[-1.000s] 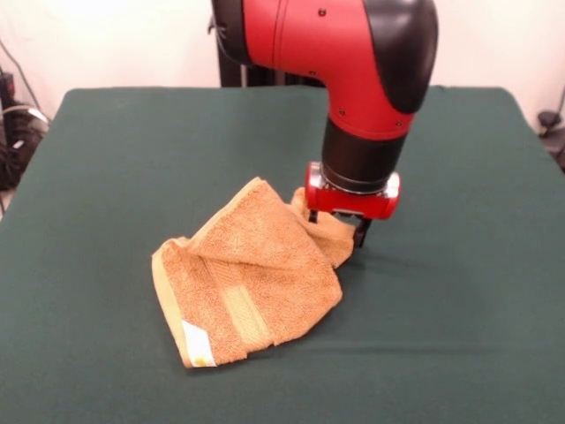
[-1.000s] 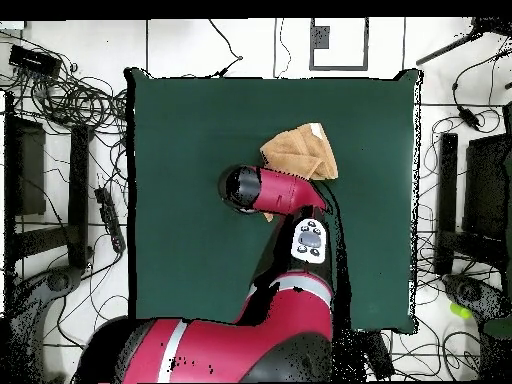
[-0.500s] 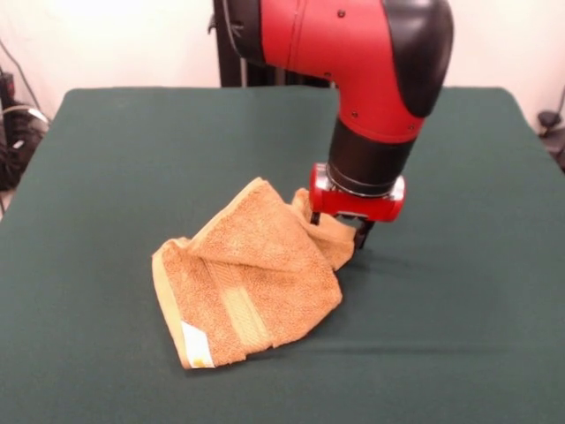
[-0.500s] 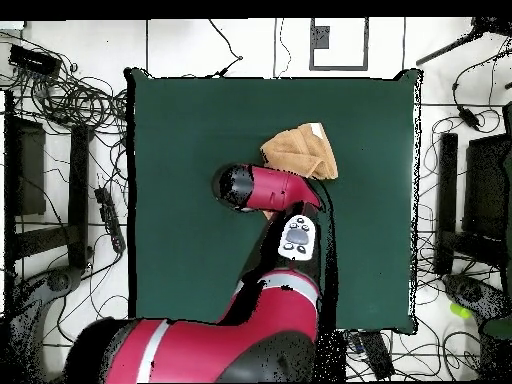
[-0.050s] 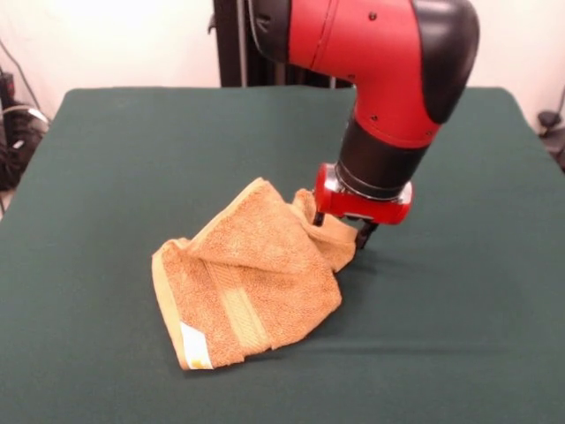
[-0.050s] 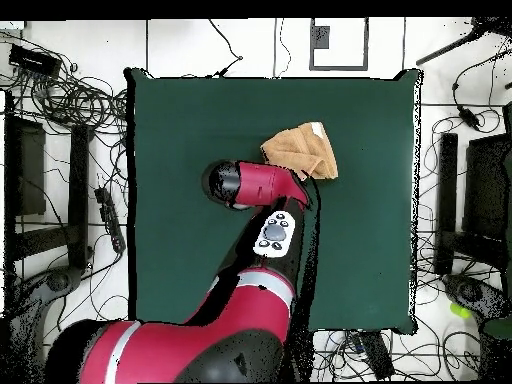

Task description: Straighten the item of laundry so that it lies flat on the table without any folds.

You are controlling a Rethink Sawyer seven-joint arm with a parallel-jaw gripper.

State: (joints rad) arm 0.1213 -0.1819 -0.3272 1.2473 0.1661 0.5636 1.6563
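The item of laundry (image 5: 252, 283), an orange-tan terry towel, lies crumpled and folded over itself near the middle of the green table (image 5: 132, 150). Its white label (image 5: 195, 341) points toward the near edge, beside the woven band (image 5: 237, 311). My gripper (image 5: 341, 231) is at the towel's right-hand corner, low over the table, open around a bunched fold of cloth. In the overhead view the towel (image 6: 300, 150) sits beyond the red arm (image 6: 255, 186), which hides the gripper there.
The green table (image 6: 180, 120) spreads wide on every side of the towel. Cables and equipment (image 6: 60, 100) lie on the floor around it. The arm's thick wrist (image 5: 388, 132) stands over the table's right half.
The arm and gripper have shifted slightly to the right in the front view, drawing the towel's corner a little that way. The rest of the towel has barely moved.
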